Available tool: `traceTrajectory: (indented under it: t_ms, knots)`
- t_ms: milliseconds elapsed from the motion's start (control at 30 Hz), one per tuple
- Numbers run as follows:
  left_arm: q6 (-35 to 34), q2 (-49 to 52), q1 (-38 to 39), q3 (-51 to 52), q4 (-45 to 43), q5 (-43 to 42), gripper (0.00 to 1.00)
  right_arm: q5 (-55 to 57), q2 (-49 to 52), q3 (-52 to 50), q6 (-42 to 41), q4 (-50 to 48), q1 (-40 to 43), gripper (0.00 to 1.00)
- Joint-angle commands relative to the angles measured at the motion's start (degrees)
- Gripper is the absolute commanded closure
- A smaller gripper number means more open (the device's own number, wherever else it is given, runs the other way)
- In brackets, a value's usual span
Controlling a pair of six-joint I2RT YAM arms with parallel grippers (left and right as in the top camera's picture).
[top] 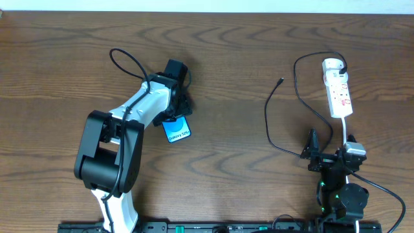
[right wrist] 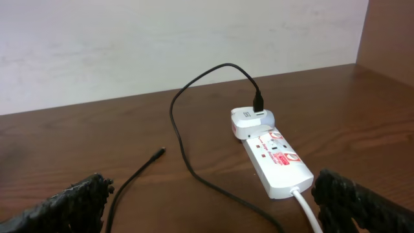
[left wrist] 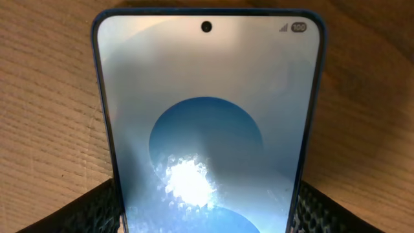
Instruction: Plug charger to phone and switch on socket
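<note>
We see the left claw [left wrist: 207, 212] closed on the phone [top: 176, 130] by its long edges at the left of the counter [top: 226, 45], while the free tip of the charger [top: 266, 120] lies well apart from it, ahead and left of the wide-open, empty right claw [right wrist: 210, 204] (the nearer arm).

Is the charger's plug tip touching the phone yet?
Apart. The overhead view shows the charger's plug tip lying well clear of the phone, with bare table between them.
</note>
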State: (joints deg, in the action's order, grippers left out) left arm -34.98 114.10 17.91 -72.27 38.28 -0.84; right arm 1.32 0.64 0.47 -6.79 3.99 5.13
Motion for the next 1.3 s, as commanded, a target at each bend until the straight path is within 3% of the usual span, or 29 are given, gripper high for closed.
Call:
traceTrajectory:
  t_ms: [0,300,667,967,1267]
  knots:
    - [-0.68,8.24,-0.11,2.71,0.76,-6.01,0.25,0.24,-0.26,-0.15,-0.24,0.11,0.2,0.01]
    - [-0.68,3.56,-0.59,-3.87,8.72,-7.21,0.29,0.24,-0.26,-0.15,-0.24,0.11,0.2,0.01]
    - [-0.72,-7.93,-0.59,-4.04,9.68,-15.91,0.3,0.24,-0.26,-0.15,-0.24,0.11,0.17,0.01]
    - [-0.7,-13.7,-2.32,-4.04,9.51,-36.79,0.3,0.24,-0.26,-0.15,-0.24,0.11,0.17,0.01]
    - [0.7,-13.7,-10.78,-4.04,9.75,-51.39,0.3,0.24,-0.26,-0.15,-0.24,0.11,0.2,0.01]
